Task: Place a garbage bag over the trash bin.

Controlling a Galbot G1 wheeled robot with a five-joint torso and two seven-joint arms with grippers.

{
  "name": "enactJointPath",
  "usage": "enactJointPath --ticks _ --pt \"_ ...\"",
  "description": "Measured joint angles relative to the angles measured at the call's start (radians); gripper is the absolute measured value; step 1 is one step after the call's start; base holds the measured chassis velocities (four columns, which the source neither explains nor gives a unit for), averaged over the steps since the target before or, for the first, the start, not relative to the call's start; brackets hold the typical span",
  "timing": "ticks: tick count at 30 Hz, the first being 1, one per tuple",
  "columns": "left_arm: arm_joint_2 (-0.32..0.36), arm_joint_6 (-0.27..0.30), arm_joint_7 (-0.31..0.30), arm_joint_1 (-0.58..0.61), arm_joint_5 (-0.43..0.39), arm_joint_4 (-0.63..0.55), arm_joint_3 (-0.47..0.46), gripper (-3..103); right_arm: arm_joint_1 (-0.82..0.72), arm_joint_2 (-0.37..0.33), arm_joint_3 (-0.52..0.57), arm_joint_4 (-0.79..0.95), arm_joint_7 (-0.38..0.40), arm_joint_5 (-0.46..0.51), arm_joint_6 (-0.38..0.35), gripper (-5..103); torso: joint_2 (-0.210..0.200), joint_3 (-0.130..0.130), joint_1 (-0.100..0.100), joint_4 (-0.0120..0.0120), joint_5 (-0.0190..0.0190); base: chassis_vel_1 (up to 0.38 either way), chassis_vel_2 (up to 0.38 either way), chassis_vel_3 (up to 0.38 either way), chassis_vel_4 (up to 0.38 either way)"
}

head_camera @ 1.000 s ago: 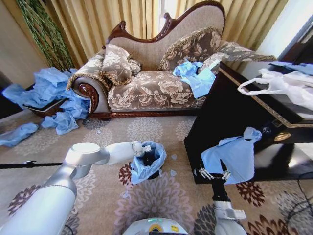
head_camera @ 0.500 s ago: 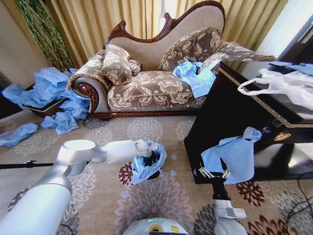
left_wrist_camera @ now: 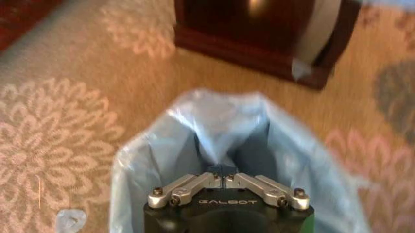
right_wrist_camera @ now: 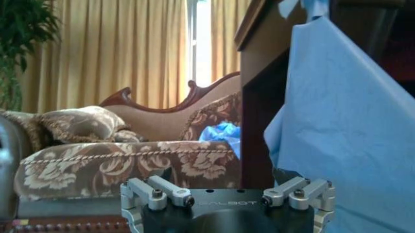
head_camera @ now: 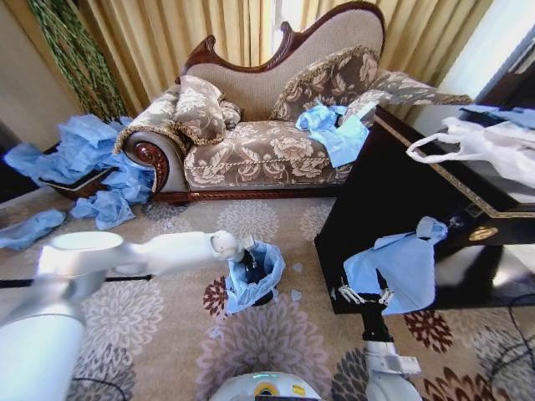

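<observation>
The light blue garbage bag (head_camera: 244,288) sits in and around the small black trash bin (head_camera: 255,272) on the carpet, its mouth open upward. My left gripper (head_camera: 241,249) is at the bag's mouth. In the left wrist view its fingers (left_wrist_camera: 194,183) meet with nothing between them, so it is shut and empty. My right gripper (head_camera: 362,296) hangs low beside the dark table with its fingers spread and nothing between them. The right wrist view shows that gripper (right_wrist_camera: 227,194) open too.
A dark low table (head_camera: 393,192) stands to the right, with another blue bag (head_camera: 393,266) draped over its edge and a white handled bag (head_camera: 476,146) on top. The sofa (head_camera: 267,142) is behind, and blue bags (head_camera: 79,150) are heaped at the left.
My left arm's elbow has swung out to the left, and its gripper has risen. The right arm has not moved.
</observation>
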Motion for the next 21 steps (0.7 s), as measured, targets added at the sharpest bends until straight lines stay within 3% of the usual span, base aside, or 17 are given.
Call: enactJointPath --ticks 4,7,9,11,12,13,15,17,18,19,20,21 --pt "0.078 0.018 -0.002 0.001 -0.053 -0.097 -0.076 0 0.002 -0.013 -0.013 0.011 0.002 -0.019 -0.028 100 0.0 0.0 0.0 0.0003 -0.0002 0.0 0.0 0.0 0.0" --pt "0.231 0.024 -0.049 0.059 -0.079 -0.252 -0.243 0 0.008 -0.036 -0.015 0.021 0.007 -0.003 -0.073 100 0.0 0.0 0.0 -0.0001 0.0001 0.0 0.0 0.0 0.0" --pt "0.263 0.024 -0.063 0.084 -0.082 -0.285 -0.288 0 0.009 -0.04 -0.015 0.025 0.007 0.004 -0.083 100 0.0 0.0 0.0 0.0002 0.0004 0.0 0.0 0.0 0.0" --pt "0.413 -0.007 -0.141 0.253 -0.06 -0.43 -0.567 10 0.01 -0.063 -0.016 0.057 0.01 0.039 -0.138 100 0.0 0.0 0.0 0.0009 -0.0006 0.0 0.0 0.0 0.0" --pt "0.413 -0.007 -0.141 0.253 -0.06 -0.43 -0.567 10 0.01 -0.063 -0.016 0.057 0.01 0.039 -0.138 100 0.0 0.0 0.0 0.0009 -0.0006 0.0 0.0 0.0 0.0" --pt "0.485 -0.063 -0.193 0.377 -0.027 -0.508 -0.706 15 0.008 -0.072 -0.022 0.075 0.016 0.051 -0.162 100 0.0 0.0 0.0 0.0014 0.0009 0.0 0.0 0.0 0.0" --pt "0.554 -0.116 -0.261 0.547 0.014 -0.586 -0.859 26 -0.009 -0.078 -0.02 0.1 0.022 0.062 -0.184 100 0.0 0.0 0.0 0.0022 -0.0009 0.0 0.0 0.0 0.0" --pt "0.568 -0.128 -0.283 0.606 0.025 -0.602 -0.898 26 -0.035 -0.069 -0.005 0.123 0.024 0.06 -0.185 100 0.0 0.0 0.0 0.0023 0.0001 0.0 0.0 0.0 0.0" --pt "0.577 -0.143 -0.323 0.739 0.048 -0.635 -1.012 36 -0.082 -0.06 0.018 0.158 0.02 0.072 -0.203 100 0.0 0.0 0.0 -0.0005 -0.0012 0.0 0.0 0.0 0.0" --pt "0.571 -0.151 -0.346 0.841 0.067 -0.66 -1.127 36 -0.095 -0.061 0.024 0.174 0.017 0.082 -0.216 100 0.0 0.0 0.0 -0.0013 -0.002 0.0 0.0 0.0 0.0" --pt "0.552 -0.155 -0.364 0.955 0.092 -0.686 -1.252 42 -0.101 -0.065 0.026 0.185 0.014 0.088 -0.231 100 0.0 0.0 0.0 -0.001 0.0002 0.0 0.0 0.0 0.0" --pt "0.552 -0.155 -0.364 0.955 0.092 -0.686 -1.252 42 -0.101 -0.065 0.026 0.185 0.014 0.088 -0.231 100 0.0 0.0 0.0 -0.001 0.0002 0.0 0.0 0.0 0.0"
